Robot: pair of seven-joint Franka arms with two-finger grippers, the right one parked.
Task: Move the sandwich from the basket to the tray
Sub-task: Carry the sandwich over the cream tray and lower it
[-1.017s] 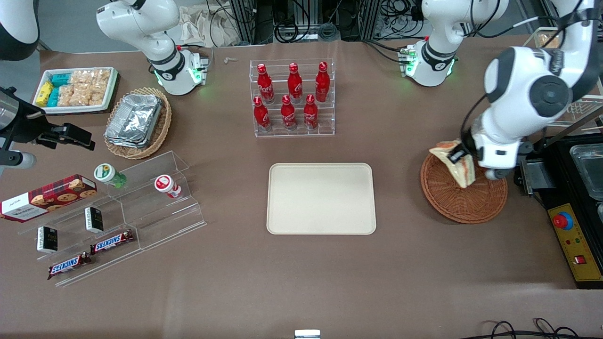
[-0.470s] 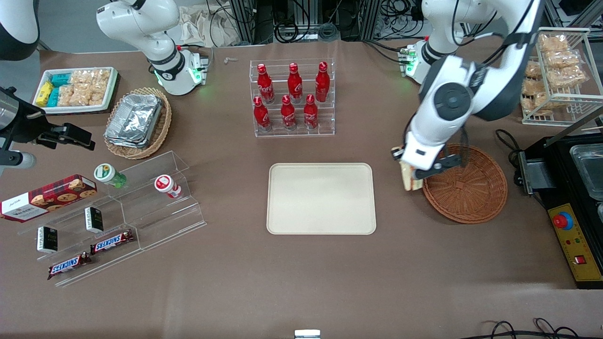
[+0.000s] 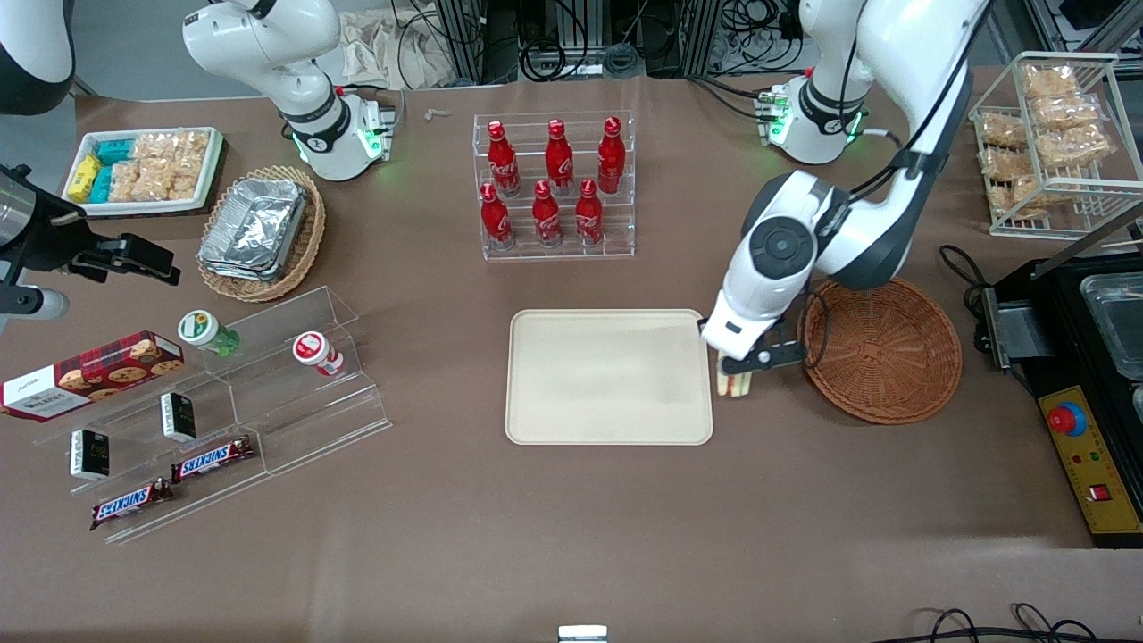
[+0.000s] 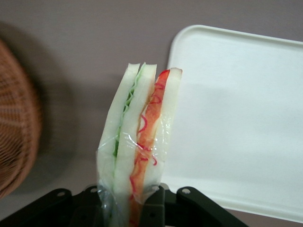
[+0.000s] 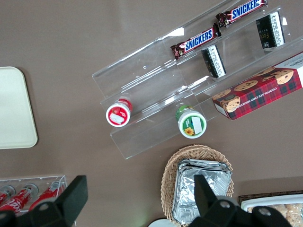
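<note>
The sandwich, a plastic-wrapped wedge of white bread with green and red-orange filling, hangs upright in my left gripper, which is shut on its lower end. It is over the strip of table between the cream tray and the round reddish-brown basket, close against the tray's rim. Nothing lies in the basket or on the tray. Both black fingers press the wrapper.
A clear rack of red bottles stands farther from the front camera than the tray. A wire rack of snack packets and a black machine sit at the working arm's end. Acrylic shelves and a foil-filled oval basket lie toward the parked arm's end.
My gripper has carried the sandwich out of the basket, across its rim, and down toward the tray's edge. The basket now holds nothing.
</note>
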